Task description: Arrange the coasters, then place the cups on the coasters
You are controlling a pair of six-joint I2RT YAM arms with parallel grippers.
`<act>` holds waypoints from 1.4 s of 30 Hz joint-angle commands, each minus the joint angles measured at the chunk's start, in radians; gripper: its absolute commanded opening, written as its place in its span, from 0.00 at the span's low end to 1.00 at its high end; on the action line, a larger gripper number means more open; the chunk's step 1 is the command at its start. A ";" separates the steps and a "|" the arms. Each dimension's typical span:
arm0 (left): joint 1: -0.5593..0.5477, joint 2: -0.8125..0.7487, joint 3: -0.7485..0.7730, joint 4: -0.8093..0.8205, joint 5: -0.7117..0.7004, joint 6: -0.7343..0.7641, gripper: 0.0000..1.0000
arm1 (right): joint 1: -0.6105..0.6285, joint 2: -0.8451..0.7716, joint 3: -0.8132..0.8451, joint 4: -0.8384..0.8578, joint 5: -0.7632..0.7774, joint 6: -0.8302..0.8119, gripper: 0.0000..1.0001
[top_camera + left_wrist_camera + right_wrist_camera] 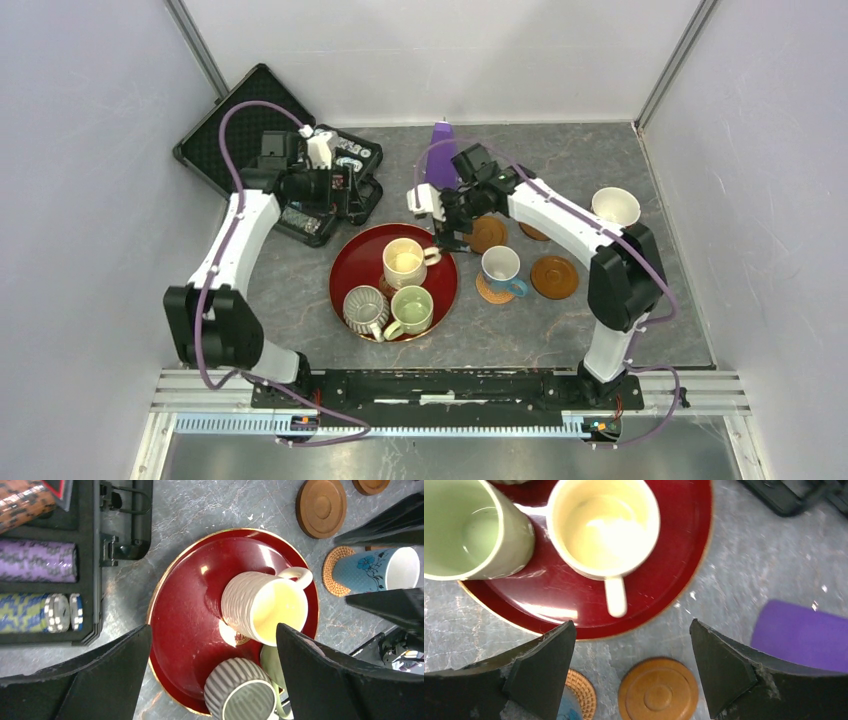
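Three cups stand on the red tray: a cream-yellow cup, a ribbed grey cup and a pale green cup. A blue-handled cup sits on the woven coaster. A wide white cup stands far right. Brown coasters lie at the middle and to the right. My right gripper hangs open above the tray's edge, a brown coaster and the cream cup's handle below it. My left gripper is open over the tray's left side, nothing between its fingers.
An open black case with poker chips lies at the back left, next to the tray. A purple cone stands at the back behind my right gripper. Another brown coaster peeks out from under the right arm.
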 commanded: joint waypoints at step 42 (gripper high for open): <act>0.126 -0.200 -0.064 0.017 0.012 -0.083 1.00 | -0.102 -0.132 -0.076 0.368 -0.032 0.410 0.00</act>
